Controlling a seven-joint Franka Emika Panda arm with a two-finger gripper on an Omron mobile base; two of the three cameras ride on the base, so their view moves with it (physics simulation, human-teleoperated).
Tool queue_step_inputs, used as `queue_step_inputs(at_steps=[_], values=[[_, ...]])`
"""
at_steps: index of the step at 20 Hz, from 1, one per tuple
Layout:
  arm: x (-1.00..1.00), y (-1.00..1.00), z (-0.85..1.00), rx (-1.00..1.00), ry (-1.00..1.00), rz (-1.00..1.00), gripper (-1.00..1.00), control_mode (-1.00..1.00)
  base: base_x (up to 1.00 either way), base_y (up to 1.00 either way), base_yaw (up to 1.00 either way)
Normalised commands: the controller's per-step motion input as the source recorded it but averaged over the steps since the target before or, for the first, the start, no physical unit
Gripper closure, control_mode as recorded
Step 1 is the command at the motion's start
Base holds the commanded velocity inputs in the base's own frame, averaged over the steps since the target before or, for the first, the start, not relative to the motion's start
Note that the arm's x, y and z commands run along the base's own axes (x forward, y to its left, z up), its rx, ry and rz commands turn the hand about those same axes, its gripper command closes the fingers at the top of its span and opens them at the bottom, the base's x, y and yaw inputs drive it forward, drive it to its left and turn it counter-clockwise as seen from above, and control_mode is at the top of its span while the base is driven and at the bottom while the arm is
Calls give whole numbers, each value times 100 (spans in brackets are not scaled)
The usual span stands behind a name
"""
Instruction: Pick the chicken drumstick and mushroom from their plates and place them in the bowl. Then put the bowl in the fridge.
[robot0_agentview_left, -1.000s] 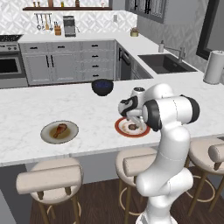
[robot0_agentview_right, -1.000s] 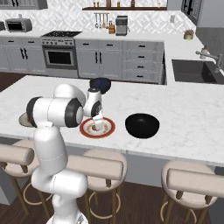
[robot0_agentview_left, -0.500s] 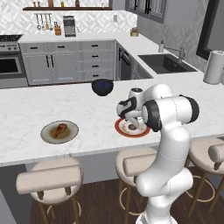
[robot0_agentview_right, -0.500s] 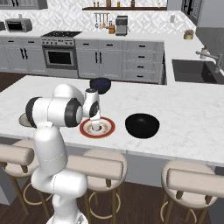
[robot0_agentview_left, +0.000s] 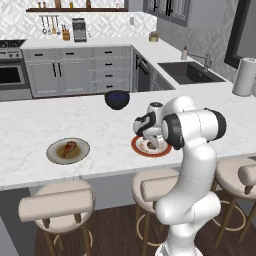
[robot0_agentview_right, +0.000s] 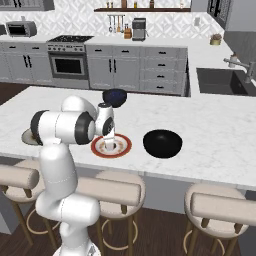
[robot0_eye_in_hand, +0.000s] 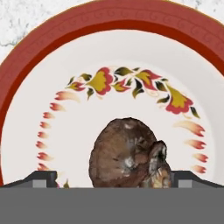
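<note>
Stretching across the simulated kitchen, a white marble bench (robot0_agentview_left: 100, 125) carries the scene, with grey cabinets (robot0_agentview_left: 75, 70), a stove (robot0_agentview_right: 67, 62) and a sink (robot0_agentview_left: 187, 72) along the back walls and padded stools (robot0_agentview_left: 55, 205) lined up on the near side. The white arm (robot0_agentview_left: 192, 135) bends low over the bench, its claw (robot0_agentview_right: 108, 142) pointing down at the red-rimmed white plate (robot0_agentview_right: 122, 146). From the left base view, the grey-olive plate (robot0_agentview_left: 55, 155) lies well apart from the red-rimmed one, and the chicken drumstick (robot0_agentview_left: 68, 148) rests on it, untouched; the right base view shows just an edge of that plate behind the arm. The right base view alone reveals a second dark, glossy bowl (robot0_agentview_right: 162, 143) just beside the red-rimmed plate, while the navy bowl (robot0_agentview_left: 117, 99) stands farther back on the bench in both base views. The hand view brings in what the base cameras blur: the plate's painted ring of red and gold leaves, and the mushroom (robot0_eye_in_hand: 129, 155), brown and knobbly, lying near the plate's middle. The claw's jaws stand spread as wide as they go, one dark fingertip (robot0_eye_in_hand: 39, 178) on each side of the mushroom, clasping nothing.
</note>
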Motion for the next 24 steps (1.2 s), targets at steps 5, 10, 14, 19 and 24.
queue_step_inputs(at_steps=[5,10,14,19,24], values=[[-2,-7,-17,0,0,0,-100,-100,0,0,0],[-6,-1,-17,0,0,-1,-100,-100,0,0,0],[-9,0,-24,0,0,-1,100,-100,0,0,0],[0,-6,-1,-1,0,0,100,-100,0,0,0],[0,-31,22,-3,0,0,100,-100,0,0,0]])
